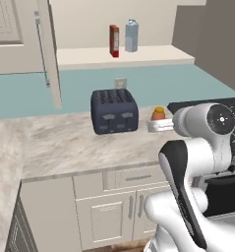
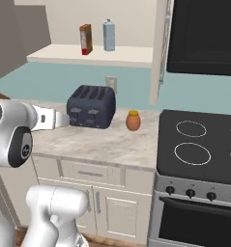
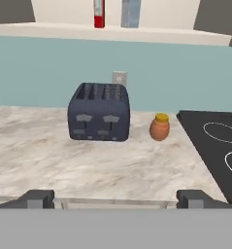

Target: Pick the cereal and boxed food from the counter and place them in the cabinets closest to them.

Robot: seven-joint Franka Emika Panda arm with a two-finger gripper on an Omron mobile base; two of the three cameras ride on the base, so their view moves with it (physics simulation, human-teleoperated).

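Note:
The cereal [image 1: 114, 41] [image 2: 86, 39] [image 3: 99, 13], a flat red box, stands upright on the bottom shelf [image 1: 89, 55] of the open wall cabinet, just left of a pale blue carton [image 1: 132, 35]. The boxed food is out of view. My gripper [image 3: 115, 200] is open, its two dark fingertips [image 3: 36, 198] spread wide with nothing between them. It hovers over the front part of the beige marbled counter [image 3: 88, 165], facing the toaster and well below the shelf.
A dark blue toaster [image 1: 114, 111] [image 2: 91, 106] stands mid-counter against the teal wall, with a small orange jar [image 2: 132, 120] [image 3: 159, 127] to its right. The black stove top [image 2: 204, 140] adjoins the counter on the right. The cabinet door [image 1: 49, 54] hangs open.

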